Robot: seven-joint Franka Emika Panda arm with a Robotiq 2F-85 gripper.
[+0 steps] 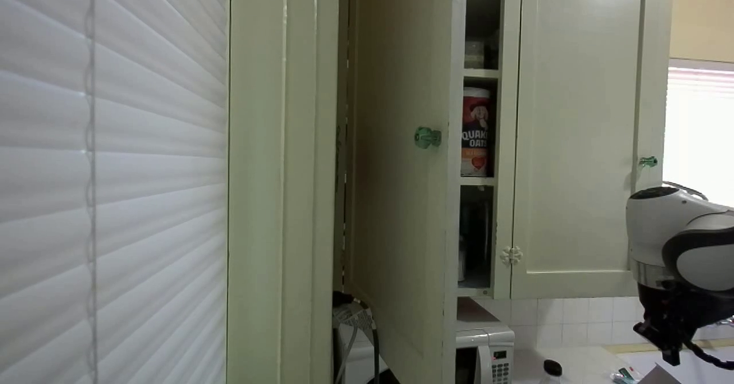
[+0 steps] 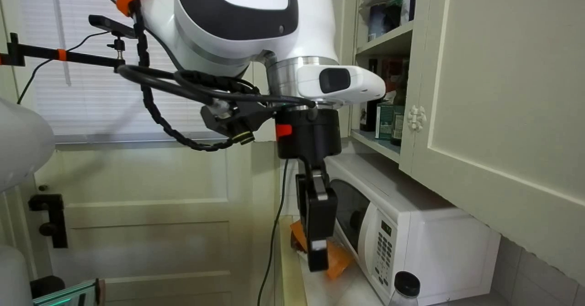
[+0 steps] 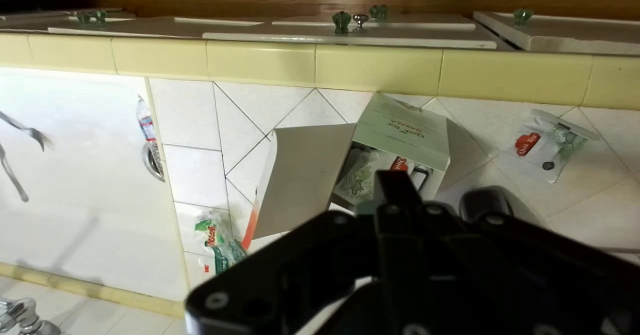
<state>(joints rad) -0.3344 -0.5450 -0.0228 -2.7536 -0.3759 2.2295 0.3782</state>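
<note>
In an exterior view, the closed claw [image 2: 317,255] partly hides a white microwave [image 2: 450,255].

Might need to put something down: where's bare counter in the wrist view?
Bare white tile lies between the sink and the open cardboard flap, along the yellow edging; another patch shows below the loose sachet. It is crowded by the flap's lower end, where plastic packaging lies, and where the end effector overlaps the tea box, beside the black cap.
</note>
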